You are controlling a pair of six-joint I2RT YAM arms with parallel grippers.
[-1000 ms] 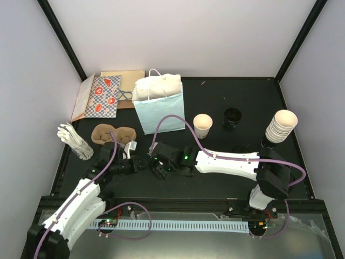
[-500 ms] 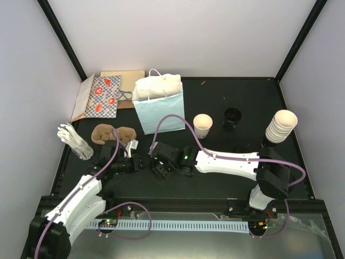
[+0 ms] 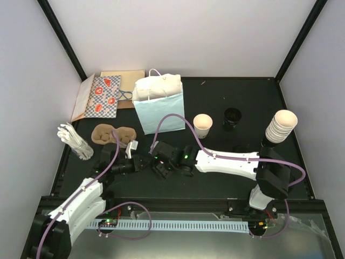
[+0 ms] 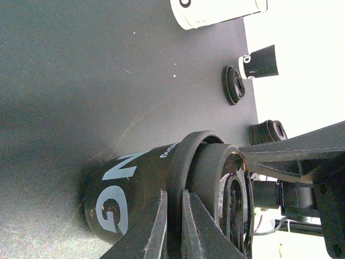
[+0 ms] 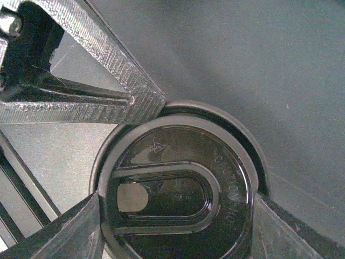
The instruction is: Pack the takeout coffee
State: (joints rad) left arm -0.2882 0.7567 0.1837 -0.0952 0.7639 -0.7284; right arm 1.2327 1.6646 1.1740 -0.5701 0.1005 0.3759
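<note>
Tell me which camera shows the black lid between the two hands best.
Right wrist: it looks straight down on the lid, showing nearly its whole face and drinking slot. The left wrist sees it edge-on, atop a dark cup. In the top view the left hand and right hand cover it.

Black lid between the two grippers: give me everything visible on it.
The black lid is round, glossy plastic, with a raised rim, a U-shaped recess holding a sip hole, and embossed lettering too small to read. It sits on the mouth of a black cup with white lettering; whether it is snapped down is unclear. The right gripper clamps its sides; the left gripper pinches its rim.
</note>
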